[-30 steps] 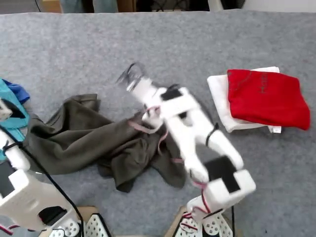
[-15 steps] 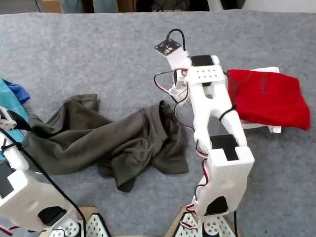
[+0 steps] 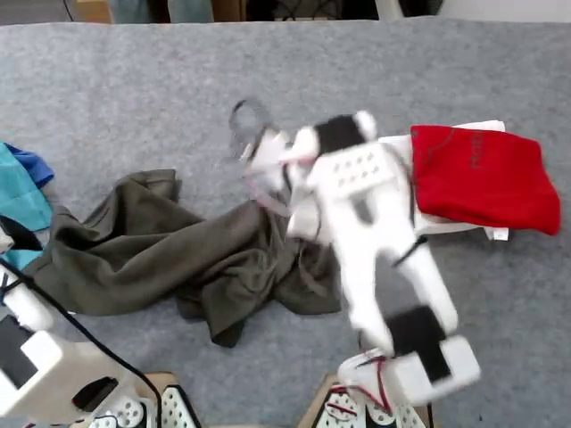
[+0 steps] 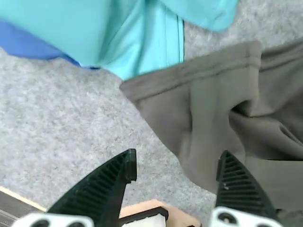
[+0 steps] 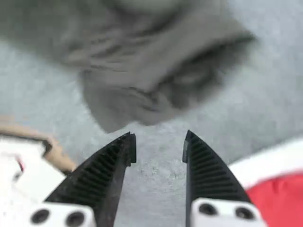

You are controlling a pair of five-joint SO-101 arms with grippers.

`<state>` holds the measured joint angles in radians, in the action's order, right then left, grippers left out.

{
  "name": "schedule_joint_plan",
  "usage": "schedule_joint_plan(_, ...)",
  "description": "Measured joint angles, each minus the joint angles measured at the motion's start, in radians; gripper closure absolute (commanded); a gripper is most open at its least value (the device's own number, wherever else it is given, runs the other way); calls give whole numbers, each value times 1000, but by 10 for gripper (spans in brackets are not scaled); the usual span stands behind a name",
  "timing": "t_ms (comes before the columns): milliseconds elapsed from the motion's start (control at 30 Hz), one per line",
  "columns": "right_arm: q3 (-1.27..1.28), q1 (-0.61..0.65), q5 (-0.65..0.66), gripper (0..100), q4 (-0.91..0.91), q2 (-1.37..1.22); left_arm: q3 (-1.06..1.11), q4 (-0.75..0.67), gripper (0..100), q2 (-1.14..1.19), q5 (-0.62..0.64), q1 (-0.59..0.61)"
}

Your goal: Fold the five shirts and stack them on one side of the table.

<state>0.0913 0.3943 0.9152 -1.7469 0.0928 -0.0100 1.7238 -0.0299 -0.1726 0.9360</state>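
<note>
Looking down, we see our right gripper (image 5: pixel 156 146) and left gripper (image 4: pixel 175 170) both open, holding nothing. One crumpled olive shirt (image 3: pixel 178 250) lies mid-table. One red shirt (image 3: pixel 482 178) sits folded on one white shirt (image 3: pixel 397 169), and one teal shirt (image 3: pixel 22 201) lies over one blue shirt (image 3: pixel 31 162). The right gripper has swung back toward the olive shirt.

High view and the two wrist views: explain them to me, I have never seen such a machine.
These are two small robot arms, left arm and right arm, at a grey table. The high view is a fixed camera looking down; each wrist view is a camera on one arm, looking past its pincer. On the table lie a crumpled olive shirt, a teal shirt over a blue shirt, and a folded red shirt on a folded white shirt. The left pincer and the right pincer are open and hold nothing.
</note>
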Motion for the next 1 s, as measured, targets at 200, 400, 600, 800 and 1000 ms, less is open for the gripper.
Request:
schedule_joint_plan(200, 356, 241, 77, 821, 180, 204, 101, -107, 712, -18, -6, 0)
schedule_joint_plan(400, 586, 451, 77, 821, 393, 222, 127, -143, 712, -18, -6, 5)
schedule_joint_plan(600, 720, 522, 77, 822, 651, 226, 129, -146, 712, -18, -6, 5)
schedule_joint_plan(800, 778, 523, 41, 928, 838, 183, 184, -198, 712, -18, -6, 5)
schedule_joint_plan(1000, 713, 448, 0, 988, 868, 48, 236, -224, 712, -18, -6, 5)
